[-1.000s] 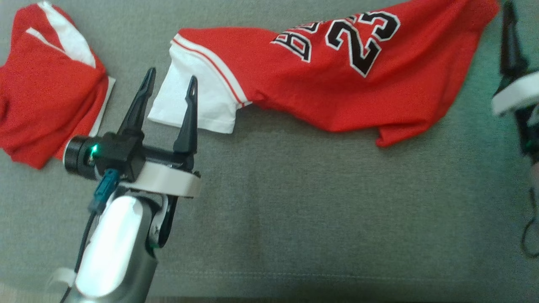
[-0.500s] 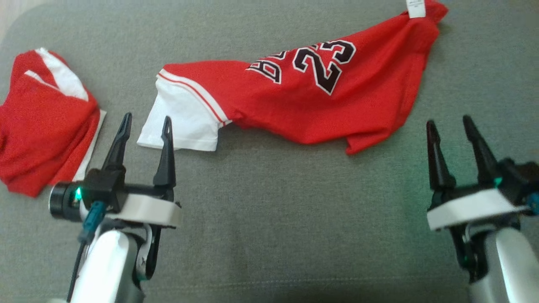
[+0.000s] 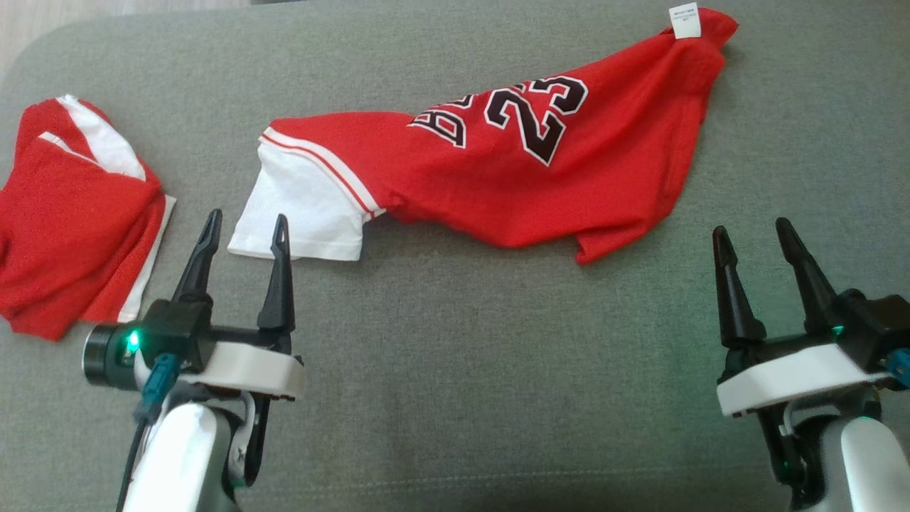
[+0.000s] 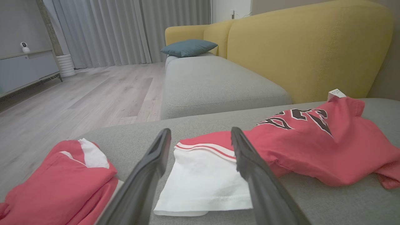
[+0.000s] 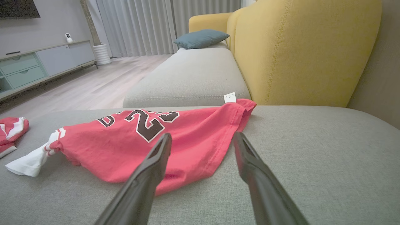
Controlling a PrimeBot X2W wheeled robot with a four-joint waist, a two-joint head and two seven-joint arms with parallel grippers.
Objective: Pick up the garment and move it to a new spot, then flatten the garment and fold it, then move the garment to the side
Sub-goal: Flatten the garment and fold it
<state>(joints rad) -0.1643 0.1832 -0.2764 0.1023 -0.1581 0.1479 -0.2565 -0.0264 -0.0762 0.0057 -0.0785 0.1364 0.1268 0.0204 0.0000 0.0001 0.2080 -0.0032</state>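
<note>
The red jersey (image 3: 540, 185) lies stretched out but rumpled across the far half of the grey sofa seat (image 3: 455, 384). Its white sleeve (image 3: 306, 213) points toward the robot's left, and a small white label (image 3: 685, 19) sticks up at its far right end. It looks like thin knit cloth, so I judge it light, limp and quick to bunch. It will sag from any single hold and drag over the coarse upholstery rather than slide, which argues for two holds well apart, taken at edges where the fabric is doubled (a sleeve cuff or a hem corner gives the fingers more to bite than one flat layer). The left pincer (image 3: 247, 217) hovers with its fingers spread wide and nothing between them, its tips just at the near edge of the white sleeve, a natural place for it to close. The right pincer (image 3: 751, 227) is equally wide open and empty, near but apart from the jersey's near right corner, which would suit it as a hold. A second red garment (image 3: 71, 220), loosely folded, sits at the left end of the seat, apart from the sleeve. The seat looks soft and woven and should give under pressure, so fingertips can press in to scoop up an edge. Around it are a yellow backrest (image 4: 306, 47), a blue cushion (image 4: 189, 47) further along, a pale wood floor (image 4: 93, 90), grey curtains (image 4: 125, 31) and a low cabinet (image 5: 47, 62).
</note>
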